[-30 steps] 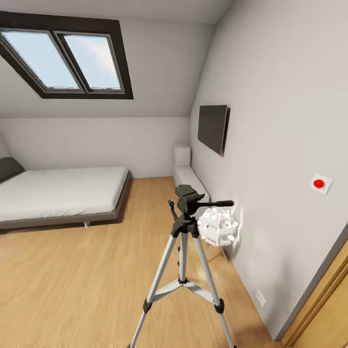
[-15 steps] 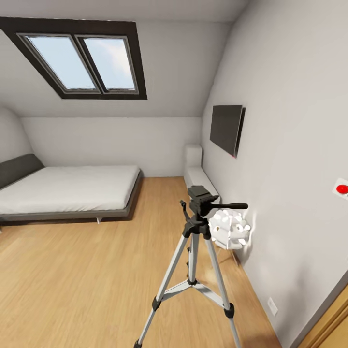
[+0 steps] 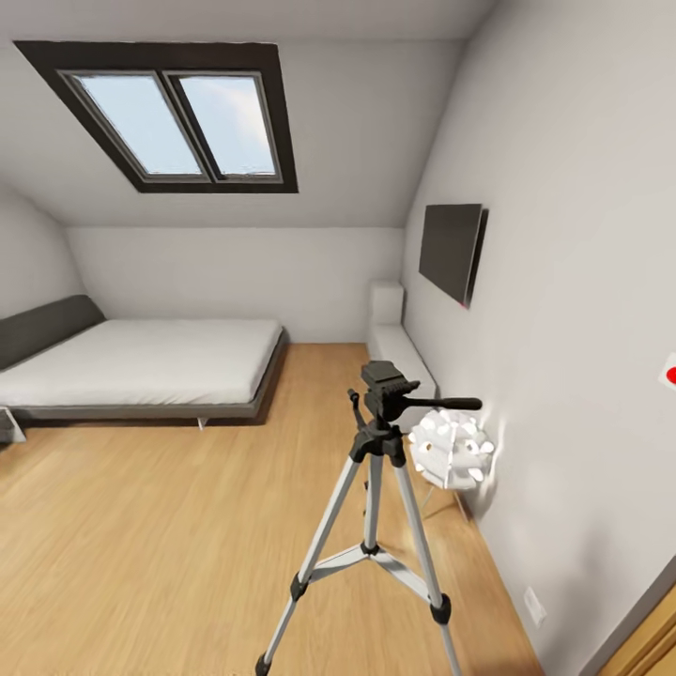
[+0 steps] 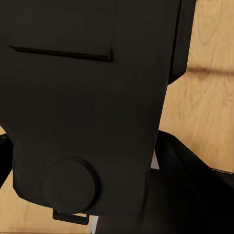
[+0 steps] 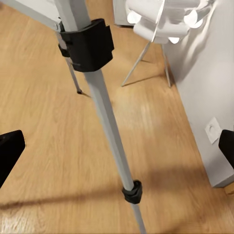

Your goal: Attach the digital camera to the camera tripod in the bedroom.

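More bed (image 3: 141, 361) beyond camera tripod (image 3: 376, 488)

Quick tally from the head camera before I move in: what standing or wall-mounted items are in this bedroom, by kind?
camera tripod: 1
spiky white floor lamp: 1
bed: 1
skylight: 1
dark wall panel: 1
white bench unit by the wall: 1
Total: 6

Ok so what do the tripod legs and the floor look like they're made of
The camera tripod legs look like silvery-white painted or brushed metal tubes, smooth with a soft sheen; the joints and feet look like matte black plastic. The floor looks like light wood planks, going by its grain lines and faint gloss.
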Controlling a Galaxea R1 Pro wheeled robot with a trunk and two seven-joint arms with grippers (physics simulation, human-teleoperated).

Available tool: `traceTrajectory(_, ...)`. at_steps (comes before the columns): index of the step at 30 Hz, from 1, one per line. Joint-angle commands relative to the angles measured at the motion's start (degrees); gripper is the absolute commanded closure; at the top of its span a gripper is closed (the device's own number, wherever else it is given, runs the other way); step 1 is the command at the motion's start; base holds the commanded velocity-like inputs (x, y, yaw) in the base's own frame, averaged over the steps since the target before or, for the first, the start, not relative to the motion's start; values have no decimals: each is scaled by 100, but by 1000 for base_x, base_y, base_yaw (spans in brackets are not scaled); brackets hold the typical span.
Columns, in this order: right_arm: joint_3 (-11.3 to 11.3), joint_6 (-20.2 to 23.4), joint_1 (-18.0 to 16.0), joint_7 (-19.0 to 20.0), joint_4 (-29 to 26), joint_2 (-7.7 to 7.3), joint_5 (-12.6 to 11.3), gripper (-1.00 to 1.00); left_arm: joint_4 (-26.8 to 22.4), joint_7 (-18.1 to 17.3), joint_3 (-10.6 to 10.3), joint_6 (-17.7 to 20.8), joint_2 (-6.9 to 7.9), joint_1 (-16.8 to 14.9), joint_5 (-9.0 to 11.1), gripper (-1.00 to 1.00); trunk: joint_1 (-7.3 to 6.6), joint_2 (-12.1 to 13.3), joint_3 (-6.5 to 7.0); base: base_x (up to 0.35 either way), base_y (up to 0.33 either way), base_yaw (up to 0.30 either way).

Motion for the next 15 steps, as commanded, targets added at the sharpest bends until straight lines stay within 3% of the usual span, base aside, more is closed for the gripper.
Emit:
traceTrajectory(1,22,-9,-4,-51,2,-2,31,-100,20,6,-51,-28,-3,-11,17,100,4,-13,-15,0,-5,217)
traceTrajectory(6,22,-6,-4,-47,2,-5,31,-100,20,6,-54,-28,-3,-11,17,100,4,-13,-20,0,-2,143)
traceTrajectory(15,25,-4,-4,-25,2,-56,37,-100,20,6,-54,-28,-3,-11,17,100,4,-13,-22,0,0,15)
